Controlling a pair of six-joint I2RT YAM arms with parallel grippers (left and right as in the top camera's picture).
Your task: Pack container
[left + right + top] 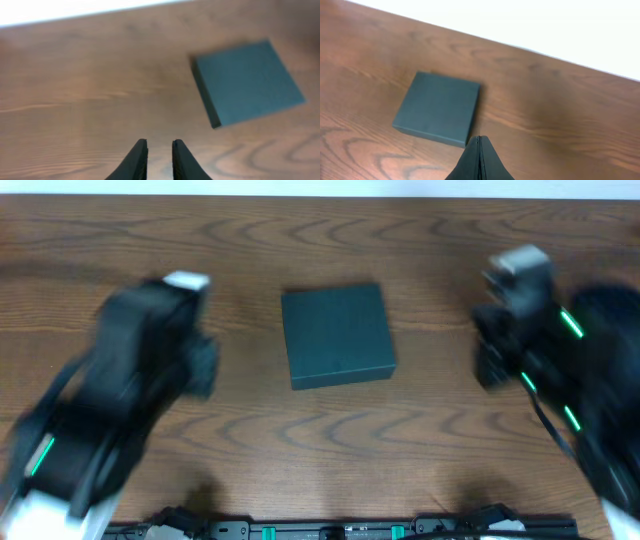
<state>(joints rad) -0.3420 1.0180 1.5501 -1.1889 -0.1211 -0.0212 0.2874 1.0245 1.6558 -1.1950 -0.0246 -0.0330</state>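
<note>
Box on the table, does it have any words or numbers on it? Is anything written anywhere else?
No text can be read anywhere.
Box: plain in all three views, no words, numbers or signs.
Left arm and right arm: only green lights, no letters to be seen.
Gear at the near edge of the table: too blurred to tell if it bears any writing.

The container [337, 335] is plain matte dark teal, the table [420, 450] reddish brown with darker swirling grain, and the left arm [115, 405] and right arm [560, 370] black with green stripes.
</note>
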